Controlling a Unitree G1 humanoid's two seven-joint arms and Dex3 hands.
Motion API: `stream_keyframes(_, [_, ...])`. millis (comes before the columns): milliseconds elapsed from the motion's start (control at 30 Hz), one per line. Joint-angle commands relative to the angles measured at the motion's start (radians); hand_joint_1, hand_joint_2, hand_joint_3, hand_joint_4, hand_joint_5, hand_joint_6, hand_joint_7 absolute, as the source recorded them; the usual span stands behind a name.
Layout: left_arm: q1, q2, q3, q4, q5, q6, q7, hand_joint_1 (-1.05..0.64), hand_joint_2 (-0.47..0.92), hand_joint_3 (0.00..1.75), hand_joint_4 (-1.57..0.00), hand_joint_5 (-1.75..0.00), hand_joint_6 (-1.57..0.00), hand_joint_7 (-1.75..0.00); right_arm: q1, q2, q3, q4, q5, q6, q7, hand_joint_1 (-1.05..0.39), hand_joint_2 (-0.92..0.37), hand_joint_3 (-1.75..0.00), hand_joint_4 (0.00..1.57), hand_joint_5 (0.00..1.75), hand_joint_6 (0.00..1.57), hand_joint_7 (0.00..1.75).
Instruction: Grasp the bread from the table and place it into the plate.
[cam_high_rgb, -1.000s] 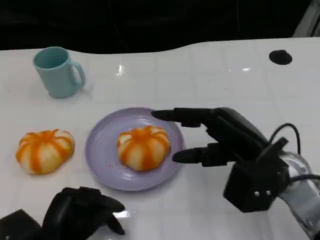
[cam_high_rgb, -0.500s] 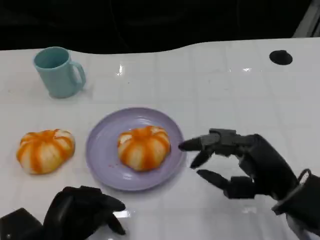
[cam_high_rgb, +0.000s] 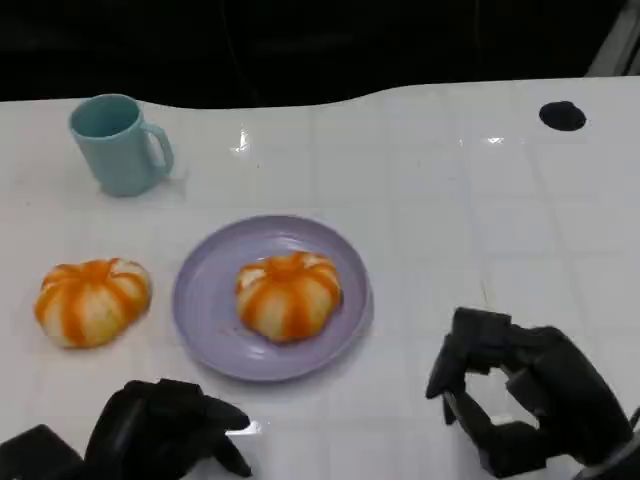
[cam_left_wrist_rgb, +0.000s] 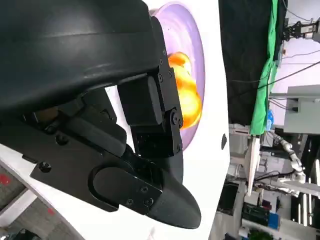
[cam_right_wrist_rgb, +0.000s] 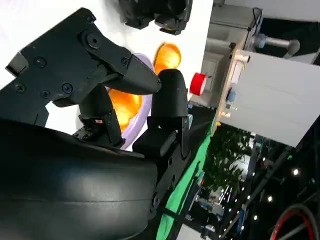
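Observation:
An orange-striped bread (cam_high_rgb: 288, 294) lies on the purple plate (cam_high_rgb: 205, 300) in the middle of the table. A second, similar bread (cam_high_rgb: 91, 301) sits on the table left of the plate. My right hand (cam_high_rgb: 525, 405) is at the near right, well clear of the plate, holding nothing, its fingers bent in a loose C with a gap. My left hand (cam_high_rgb: 165, 430) rests at the near left, fingers curled in and holding nothing. The left wrist view shows the bread (cam_left_wrist_rgb: 187, 90) on the plate (cam_left_wrist_rgb: 192, 35) beyond the hand. In the right wrist view the bread (cam_right_wrist_rgb: 125, 102) shows past my fingers (cam_right_wrist_rgb: 115, 70).
A light blue mug (cam_high_rgb: 117, 144) stands at the far left. A black round spot (cam_high_rgb: 562, 116) marks the table's far right. The table's far edge curves against a dark background. A red object (cam_right_wrist_rgb: 198, 83) stands beyond the table.
My right hand has pulled back from the plate's right rim toward the near right, and its outstretched fingers have bent in. The bread stays on the plate. The left hand has not moved.

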Motion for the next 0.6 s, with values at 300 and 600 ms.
stream_keyframes(300, [0.019, 0.015, 0.005, -0.021, -0.018, 0.004, -0.022, -1.05, 0.84, 0.00, -1.43, -0.74, -1.57, -0.18, 0.077, 0.040, -0.040, -0.009, 0.035, -0.043, -0.008, -0.24, -0.40, -1.40, 0.82, 1.75, 0.61, 1.74])
stream_keyframes(600, [0.016, 0.026, 0.011, -0.012, -0.016, 0.001, -0.024, -1.05, 0.85, 0.00, -1.44, -0.72, -1.57, -0.18, 0.073, 0.086, -0.063, 0.065, 0.063, -0.089, -0.003, -0.27, -0.44, -1.37, 0.83, 1.75, 0.61, 1.75])
